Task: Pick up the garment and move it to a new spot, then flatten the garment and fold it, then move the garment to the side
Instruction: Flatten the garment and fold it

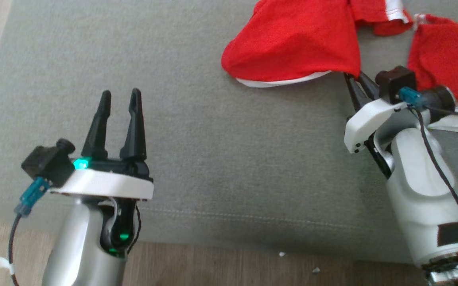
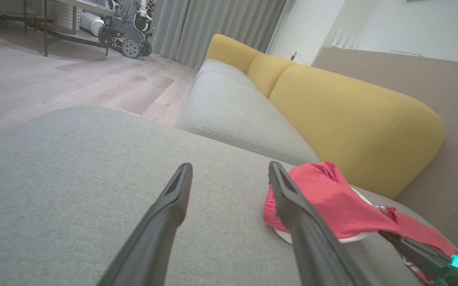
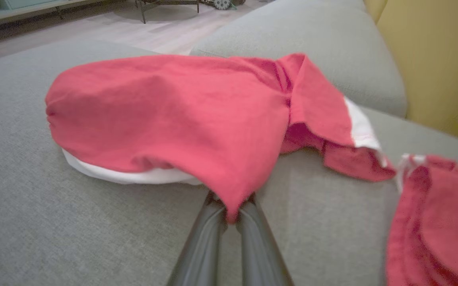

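A red garment with white trim (image 1: 296, 39) lies bunched across the far right of the grey cushion (image 1: 213, 159). My right gripper (image 1: 355, 76) is shut on a lower corner of its cloth, and the fabric drapes up and away from the pinch (image 3: 232, 206). Another part of the red garment (image 3: 431, 222) lies to the right of that arm. My left gripper (image 1: 119, 97) stands open over bare cushion, well to the left of the garment (image 2: 332, 198), with nothing between its fingers (image 2: 161, 222).
The cushion's front edge (image 1: 253, 238) runs along the bottom, with wooden floor (image 1: 233, 266) below. Yellow back cushions (image 2: 352, 119) and another grey seat (image 2: 233, 111) stand beyond the garment. Another wheeled robot (image 2: 129, 24) is far off across the room.
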You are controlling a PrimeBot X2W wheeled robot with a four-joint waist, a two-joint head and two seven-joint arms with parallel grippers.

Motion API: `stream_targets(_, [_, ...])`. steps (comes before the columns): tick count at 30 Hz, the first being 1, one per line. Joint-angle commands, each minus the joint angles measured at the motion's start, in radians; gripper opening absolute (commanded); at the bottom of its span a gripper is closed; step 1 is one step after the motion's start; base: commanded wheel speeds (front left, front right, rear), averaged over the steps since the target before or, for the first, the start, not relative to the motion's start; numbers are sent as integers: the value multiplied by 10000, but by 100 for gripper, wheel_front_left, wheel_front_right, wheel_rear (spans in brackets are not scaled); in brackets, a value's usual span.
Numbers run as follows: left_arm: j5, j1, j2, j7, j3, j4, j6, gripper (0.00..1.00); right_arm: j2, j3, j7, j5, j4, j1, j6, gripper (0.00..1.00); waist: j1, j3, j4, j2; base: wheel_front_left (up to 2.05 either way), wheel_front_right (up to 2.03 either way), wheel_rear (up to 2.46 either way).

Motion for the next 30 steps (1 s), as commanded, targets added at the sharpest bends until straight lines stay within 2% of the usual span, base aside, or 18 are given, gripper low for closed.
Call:
stream_targets(1, [-91,85,117,-122,258,-246,13,100,-160,433,443,-210,-716,121,63,0,0,-494,-367,0,0,0,0])
stream_targets(7, [-244,480,116,-122,30,-197,77,100,-1383,1328,2874,-290,-2666,608,63,0,0,-1115,-613,0,0,0,0])
stream_targets(8, [-244,480,116,-122,30,-197,77,100,-1383,1328,2874,-290,-2666,608,63,0,0,-1115,-613,0,0,0,0])
stream_targets(9, [-308,534,116,-122,-70,-224,116,100,-1880,1644,3771,-170,-3526,873,63,0,0,-1177,-604,0,0,0,0])
stream_targets(10, [-308,534,116,-122,-70,-224,116,100,-1880,1644,3771,-170,-3526,873,63,0,0,-1177,-604,0,0,0,0])
stream_targets(14, [-408,555,116,-122,-215,-315,202,100,-2789,2002,5724,229,-5159,1467,63,0,0,-1119,-527,0,0,0,0])
stream_targets(17, [-434,525,116,-122,-333,-324,196,100,-3324,2092,6749,478,-6071,1849,63,0,0,-929,-418,0,0,0,0])
stream_targets(20, [-427,390,116,-122,-438,-282,169,100,-3492,2112,7361,710,-6392,2142,63,0,0,-694,-307,0,0,0,0])
stream_targets(23, [-425,243,116,-122,-515,-237,136,100,-3515,2178,7596,782,-6118,2287,63,0,0,-521,-216,0,0,0,0])
stream_targets(24, [-423,200,116,-122,-521,-223,127,100,-3464,2159,7560,786,-5966,2288,63,34,0,-481,-203,0,0,0,0])
stream_targets(25, [-415,165,116,-122,-530,-206,122,100,-3430,2152,7549,736,-5784,2286,63,100,0,-453,-197,0,0,0,0])
stream_targets(30, [-322,41,116,-122,-517,-146,130,100,-2783,1768,6872,732,-5379,2199,63,100,0,-467,-353,0,0,0,0])
